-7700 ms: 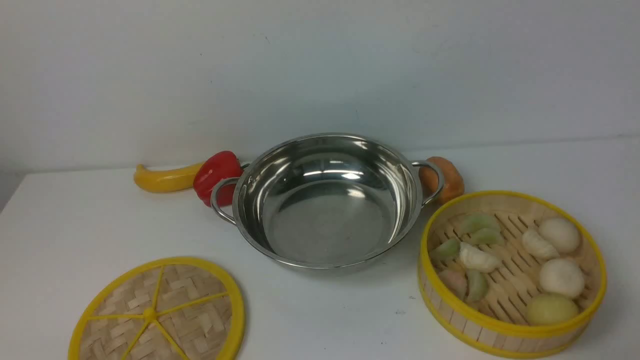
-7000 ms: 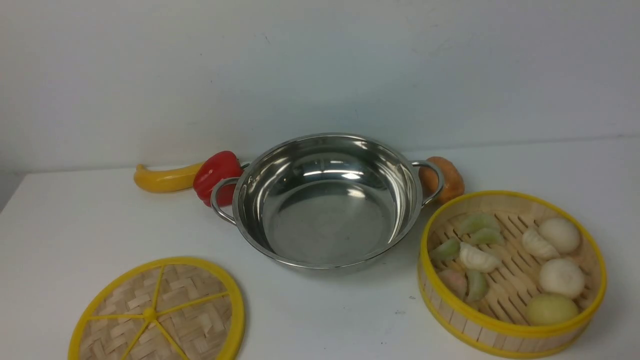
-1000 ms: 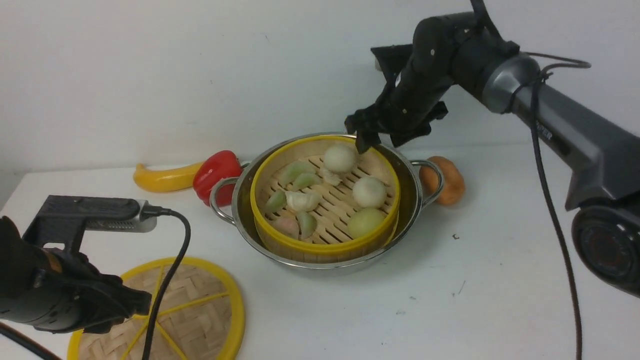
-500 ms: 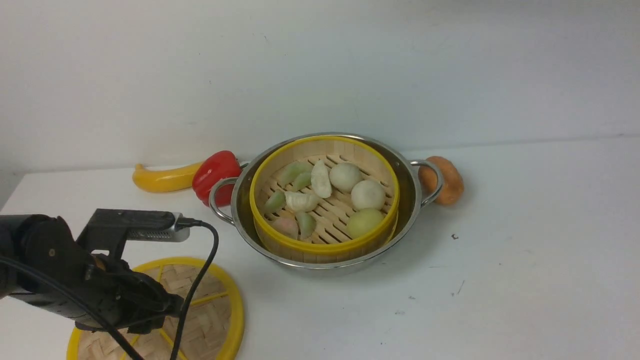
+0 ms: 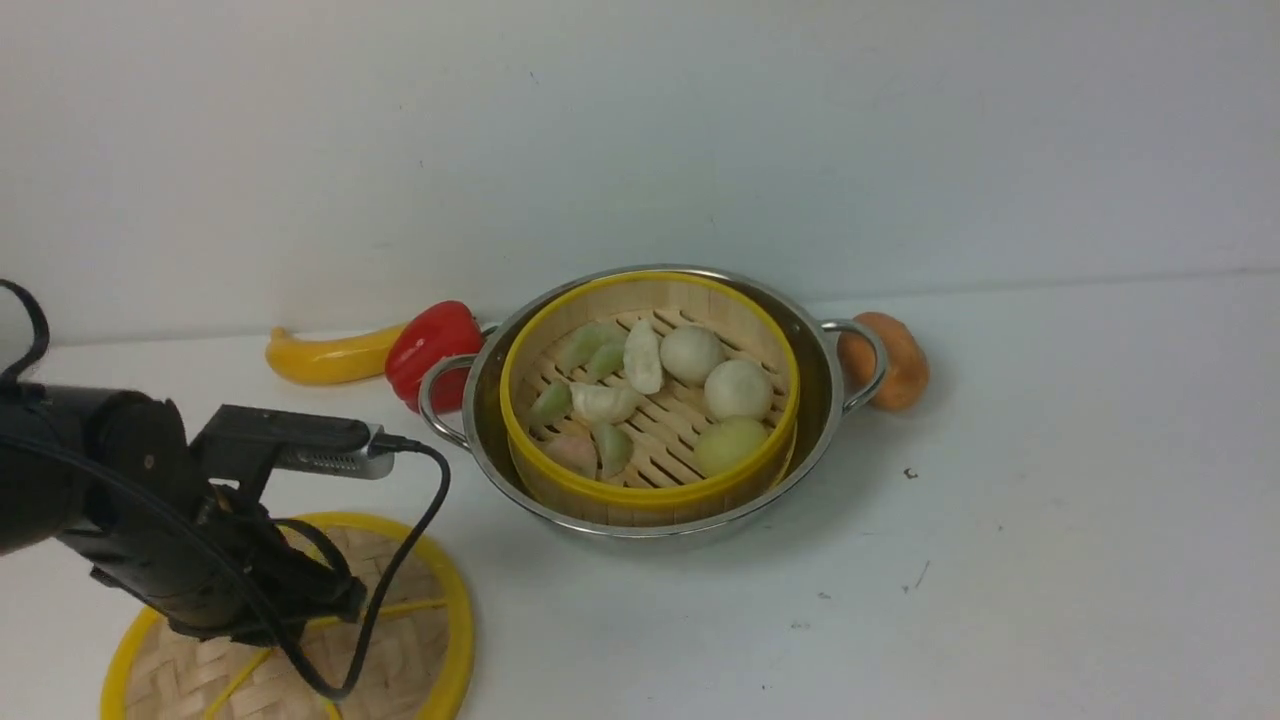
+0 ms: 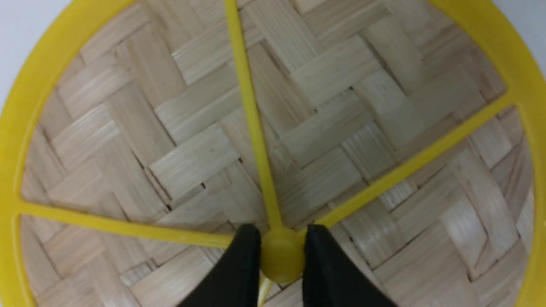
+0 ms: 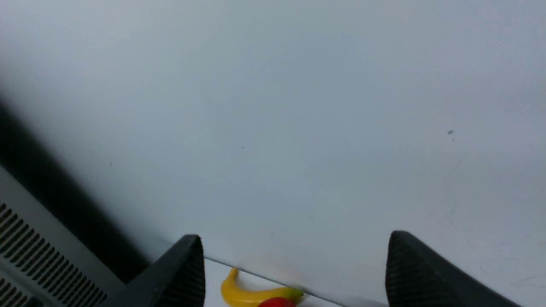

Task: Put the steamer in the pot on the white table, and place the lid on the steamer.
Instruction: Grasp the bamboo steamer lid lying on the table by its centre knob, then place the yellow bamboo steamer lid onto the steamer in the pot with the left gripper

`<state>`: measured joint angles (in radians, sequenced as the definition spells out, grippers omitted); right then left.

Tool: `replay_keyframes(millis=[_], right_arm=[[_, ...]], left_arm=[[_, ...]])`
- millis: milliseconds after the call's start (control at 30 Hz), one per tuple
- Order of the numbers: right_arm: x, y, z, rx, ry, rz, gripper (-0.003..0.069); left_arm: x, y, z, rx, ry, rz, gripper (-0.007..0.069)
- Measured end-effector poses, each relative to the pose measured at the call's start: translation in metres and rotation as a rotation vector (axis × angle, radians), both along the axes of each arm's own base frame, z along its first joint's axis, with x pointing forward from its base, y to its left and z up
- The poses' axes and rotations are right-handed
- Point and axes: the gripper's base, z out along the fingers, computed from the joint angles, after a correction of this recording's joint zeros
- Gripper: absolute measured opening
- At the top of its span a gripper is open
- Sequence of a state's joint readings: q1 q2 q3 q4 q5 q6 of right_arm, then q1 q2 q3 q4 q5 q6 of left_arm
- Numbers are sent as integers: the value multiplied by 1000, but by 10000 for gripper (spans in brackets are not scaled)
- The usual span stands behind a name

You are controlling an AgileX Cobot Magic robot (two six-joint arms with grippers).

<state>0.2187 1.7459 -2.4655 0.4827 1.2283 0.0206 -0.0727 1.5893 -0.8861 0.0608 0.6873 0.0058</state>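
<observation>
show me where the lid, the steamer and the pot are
lid [image 6: 187, 157], left wrist view, on a woven bamboo panel between spokes
steamer [image 5: 650, 497], front view, on its near yellow rim
pot [image 5: 818, 390], front view, on the steel inner wall right of the steamer

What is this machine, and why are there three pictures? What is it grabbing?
It is a robot with two arms. One picture looks forward from between the arms; the other two come from small cameras on its wrists. On the white table sits a shiny pot with the steamer inside, full of dumplings and buns. A banana, a red pepper and an orange-brown food lie beside the pot. The left hand pinches the yellow knob of the lid. The right hand is open, holding nothing.
</observation>
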Motion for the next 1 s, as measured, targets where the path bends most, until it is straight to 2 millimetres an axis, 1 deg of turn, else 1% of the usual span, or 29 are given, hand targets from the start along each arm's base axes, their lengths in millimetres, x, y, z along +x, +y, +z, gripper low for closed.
replay_keyframes(millis=[33,133,167,200,233,267,300,333,367,400,433,500,533,567,600,700,733,767,800,867,1000], right_arm=[[-11,-4,6,-7,-14,-10,540],[-39,-13,14,-36,-34,-45,540],[-50,-19,15,-60,-38,-70,540],[-59,-23,14,-83,-37,-94,540],[-63,-26,13,-104,-37,-114,540],[-72,-31,9,-131,-27,-139,540],[-78,-35,8,-151,-28,-158,540],[-82,-39,-1,-190,-2,-186,540],[-87,-42,-4,-204,3,-196,540],[-88,-43,-12,-226,29,-206,540],[-91,-46,-18,-246,46,-216,540],[-98,-50,-36,-287,95,-231,540],[-102,-52,-49,-312,133,-234,540],[-104,-53,-57,-326,154,-237,540],[-106,-54,-63,-340,171,-239,540],[-112,-58,-94,-398,258,-244,540],[-112,-58,-94,-398,258,-244,540],[-113,-60,-107,-424,294,-244,540],[-113,-60,-108,-424,297,-243,540],[-113,-60,-119,-440,332,-238,540],[-112,-59,-122,-440,343,-234,540]], left_arm=[[3,2,10,24,21,-4,114],[13,4,42,60,32,-5,114],[21,3,64,53,-5,3,114],[28,2,80,41,-48,-7,114],[32,0,90,25,-77,-15,114],[41,-6,107,1,-137,-40,114],[47,-12,117,-16,-170,-72,114],[54,-21,128,-50,-201,-108,114],[60,-29,134,-64,-218,-140,114],[65,-39,138,-88,-229,-170,114],[73,-51,141,-105,-239,-205,114],[88,-78,139,-121,-233,-279,114],[97,-97,133,-119,-226,-326,114],[101,-105,131,-111,-221,-346,114],[106,-118,126,-100,-215,-377,114],[116,-156,112,-37,-207,-471,114],[116,-156,112,-37,-207,-471,114],[119,-173,105,-13,-212,-511,114],[119,-177,104,-13,-214,-518,114],[123,-195,96,2,-221,-553,114],[131,-204,83,4,-223,-552,114]])
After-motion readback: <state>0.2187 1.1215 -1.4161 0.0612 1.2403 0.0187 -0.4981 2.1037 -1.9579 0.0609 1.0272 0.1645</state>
